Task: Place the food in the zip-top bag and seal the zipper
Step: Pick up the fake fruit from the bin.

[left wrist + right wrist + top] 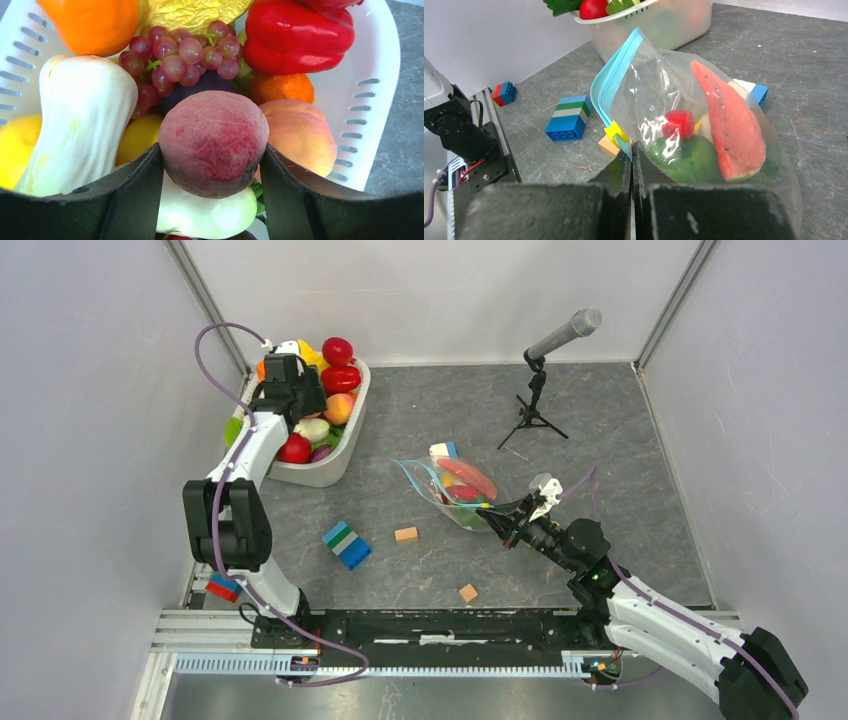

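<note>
My left gripper is down in the white tub of food. Its jaws press both sides of a dark red peach, which rests on a pale green-white vegetable. Grapes, a red pepper and an orange peach lie around it. The zip-top bag lies mid-table holding a watermelon slice, a green pepper and a red berry. My right gripper is shut on the bag's mouth edge, beside the yellow slider of the light blue zipper, which gapes open.
A microphone on a small tripod stands at the back right. A blue-green-white block, two tan cubes and a red-blue block lie on the grey table. Another block sits behind the bag.
</note>
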Motion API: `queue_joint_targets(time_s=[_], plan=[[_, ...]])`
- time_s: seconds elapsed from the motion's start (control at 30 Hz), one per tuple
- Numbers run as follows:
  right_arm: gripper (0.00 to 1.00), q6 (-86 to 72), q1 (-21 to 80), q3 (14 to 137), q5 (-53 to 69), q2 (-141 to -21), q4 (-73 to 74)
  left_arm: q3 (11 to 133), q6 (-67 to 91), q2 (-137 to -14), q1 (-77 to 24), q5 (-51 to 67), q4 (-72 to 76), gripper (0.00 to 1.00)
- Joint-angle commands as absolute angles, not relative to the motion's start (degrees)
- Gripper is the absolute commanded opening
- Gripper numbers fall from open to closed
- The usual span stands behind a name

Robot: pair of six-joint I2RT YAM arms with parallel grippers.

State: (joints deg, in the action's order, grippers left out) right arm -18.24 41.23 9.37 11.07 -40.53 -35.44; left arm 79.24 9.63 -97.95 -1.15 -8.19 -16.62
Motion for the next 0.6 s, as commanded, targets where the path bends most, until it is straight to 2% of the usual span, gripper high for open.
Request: queue_joint_targets(time_s=[0.0, 0.2, 0.57], plan=[[0.00, -18.59, 41.13, 10.15, 10.48, -39.53, -36.76, 78.49, 10.85, -93.72, -1.23, -4.95, -16.25, 0.48], [0.00, -18.57, 41.10, 10.20, 10.43, -39.30, -36.65, 76.71, 11.89, -91.14, -1.23, -2.07, -15.99, 0.45], [0.00, -18.16, 41.12, 10.80, 10.18, -39.07, -35.33, 71.90, 13.70, -83.66, -1.21, 6.19, -14.43, 0.47]])
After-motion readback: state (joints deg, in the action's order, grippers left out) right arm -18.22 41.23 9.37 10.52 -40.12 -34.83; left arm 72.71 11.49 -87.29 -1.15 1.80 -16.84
